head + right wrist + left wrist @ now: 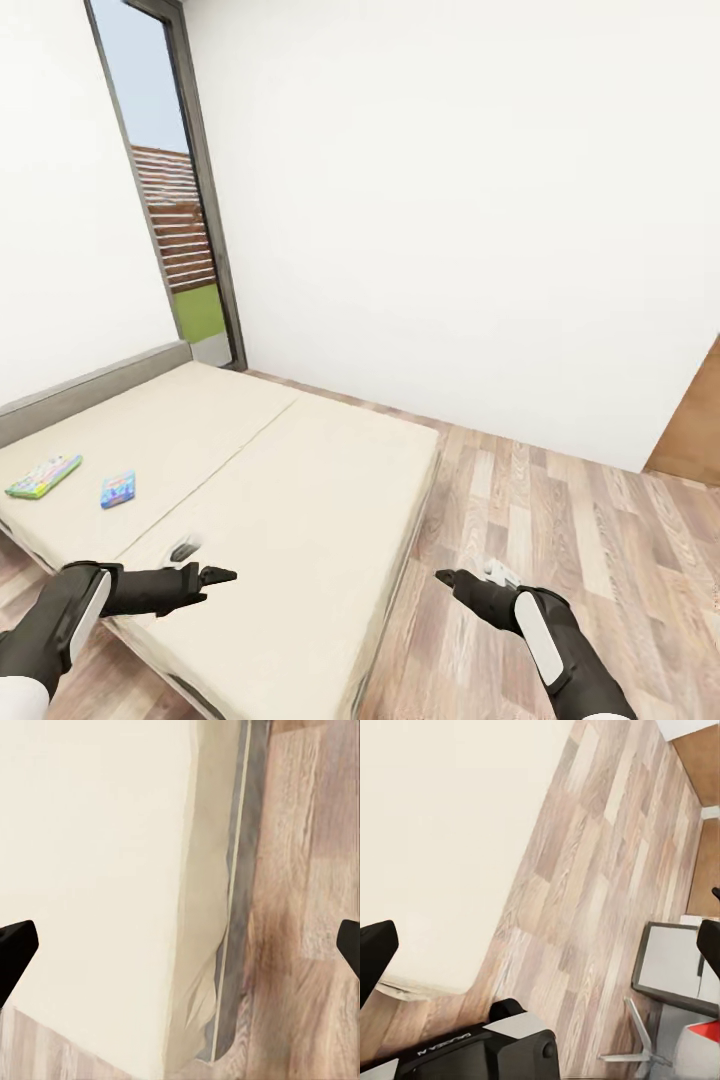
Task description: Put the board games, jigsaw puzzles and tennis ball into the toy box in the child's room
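Note:
Two board games lie on the cream bed (290, 480) near its far left side: one with a green edge (43, 476) and a smaller light-blue one (118, 489). My left gripper (218, 576) hovers over the bed's near edge, well to the right of both boxes. It is open, its dark fingers (375, 954) spread wide in the left wrist view. My right gripper (446, 578) hangs over the wood floor just beside the bed's corner, also open with nothing between its fingers (15, 952). The toy box, jigsaw puzzles and tennis ball are out of view.
White walls close the room behind the bed. A tall glazed opening (185, 240) stands at the back left and a brown door (695, 430) at the right. Wood-plank floor (560, 540) runs right of the bed. A pale surface with a dark-grey frame (671, 964) lies near my base.

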Robot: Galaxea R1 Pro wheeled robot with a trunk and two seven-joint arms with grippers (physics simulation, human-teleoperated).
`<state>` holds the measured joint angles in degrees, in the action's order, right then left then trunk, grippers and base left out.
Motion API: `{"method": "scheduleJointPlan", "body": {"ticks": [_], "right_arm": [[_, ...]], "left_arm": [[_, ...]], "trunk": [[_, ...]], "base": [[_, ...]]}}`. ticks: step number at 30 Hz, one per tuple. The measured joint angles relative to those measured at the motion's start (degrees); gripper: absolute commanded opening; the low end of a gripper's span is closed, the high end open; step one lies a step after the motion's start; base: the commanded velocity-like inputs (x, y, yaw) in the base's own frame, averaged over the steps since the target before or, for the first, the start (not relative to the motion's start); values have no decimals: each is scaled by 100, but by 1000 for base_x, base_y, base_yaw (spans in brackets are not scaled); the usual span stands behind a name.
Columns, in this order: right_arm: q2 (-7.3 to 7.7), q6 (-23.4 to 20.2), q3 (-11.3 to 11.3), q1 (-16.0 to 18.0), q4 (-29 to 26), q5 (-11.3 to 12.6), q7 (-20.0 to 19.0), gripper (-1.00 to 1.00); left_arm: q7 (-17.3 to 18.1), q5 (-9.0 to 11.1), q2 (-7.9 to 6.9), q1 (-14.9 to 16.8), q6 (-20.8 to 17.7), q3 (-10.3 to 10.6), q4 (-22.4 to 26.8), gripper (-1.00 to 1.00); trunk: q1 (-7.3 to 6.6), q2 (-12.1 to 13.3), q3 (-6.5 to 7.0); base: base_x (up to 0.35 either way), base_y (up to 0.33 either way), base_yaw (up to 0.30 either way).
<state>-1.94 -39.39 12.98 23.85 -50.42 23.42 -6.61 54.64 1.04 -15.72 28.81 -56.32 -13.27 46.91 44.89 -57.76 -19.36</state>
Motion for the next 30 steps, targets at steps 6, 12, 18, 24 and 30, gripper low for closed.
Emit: {"method": "scheduleJointPlan", "body": {"ticks": [6, 12, 18, 24, 30], "right_arm": [[0, 0, 0, 0, 0, 0, 0, 100], [0, 0, 0, 0, 0, 0, 0, 100], [0, 0, 0, 0, 0, 0, 0, 100], [0, 0, 0, 0, 0, 0, 0, 100], [0, 0, 0, 0, 0, 0, 0, 100]], "left_arm": [[0, 0, 0, 0, 0, -1, 0, 100], [0, 0, 0, 0, 0, -1, 0, 100], [0, 0, 0, 0, 0, -1, 0, 100], [0, 0, 0, 0, 0, -1, 0, 100], [0, 0, 0, 0, 0, -1, 0, 100]], "trunk": [[0, 0, -14], [0, 0, -27], [0, 0, -41], [0, 0, -55], [0, 0, -68]], "base": [[0, 0, -267], [0, 0, -267], [0, 0, -267], [0, 0, -267], [0, 0, -267]]}}
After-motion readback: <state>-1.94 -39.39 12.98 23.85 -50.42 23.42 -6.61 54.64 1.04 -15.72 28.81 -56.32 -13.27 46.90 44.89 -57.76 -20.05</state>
